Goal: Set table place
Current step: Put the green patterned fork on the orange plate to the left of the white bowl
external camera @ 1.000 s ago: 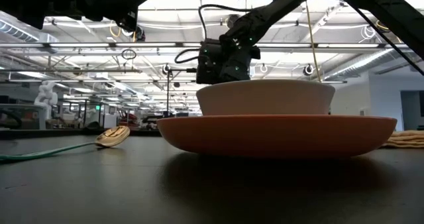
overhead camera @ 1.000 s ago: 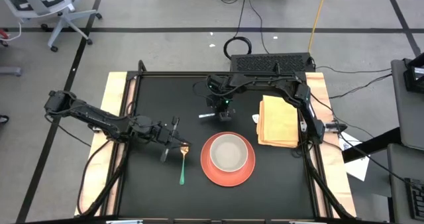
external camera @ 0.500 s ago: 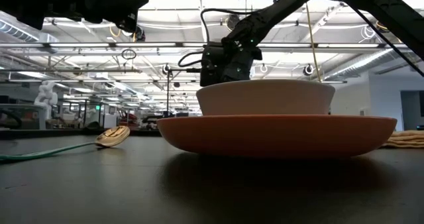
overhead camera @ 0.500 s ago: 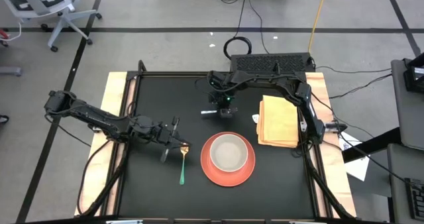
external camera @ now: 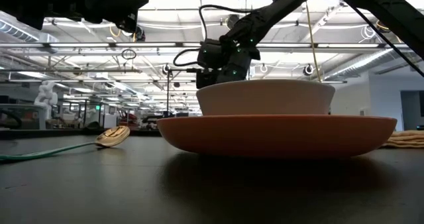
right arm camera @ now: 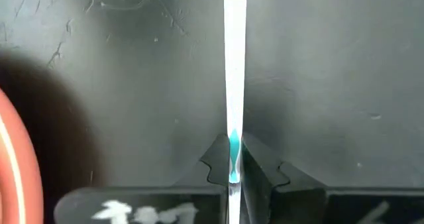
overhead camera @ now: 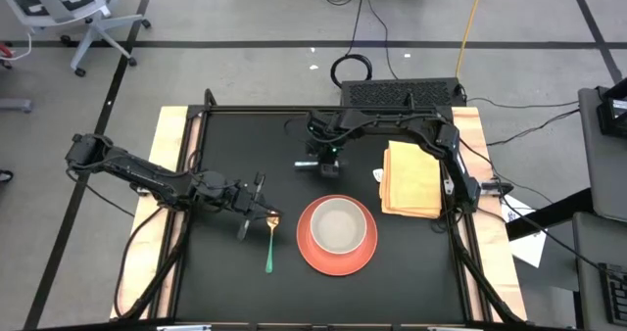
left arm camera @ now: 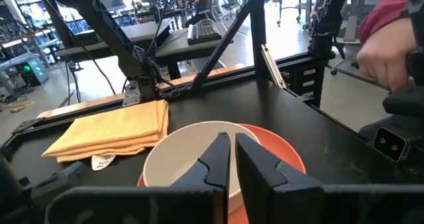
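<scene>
Black table (overhead camera: 225, 272) carried orange plate (overhead camera: 337, 254) with white bowl (overhead camera: 338, 224) near front edge, centre. Green-handled spoon (overhead camera: 269, 243) lay beside plate, toward left edge. Folded yellow napkin (overhead camera: 411, 178) lay at right edge; small tag beside it, writing unreadable. Left gripper (overhead camera: 257, 212) hovered over spoon bowl, fingers pressed together, holding nothing. Right gripper (right arm camera: 233, 166) sat toward rear centre, pinching thin pale utensil with teal neck (right arm camera: 234, 65). Person's hand (left arm camera: 384, 55) showed beyond table.
</scene>
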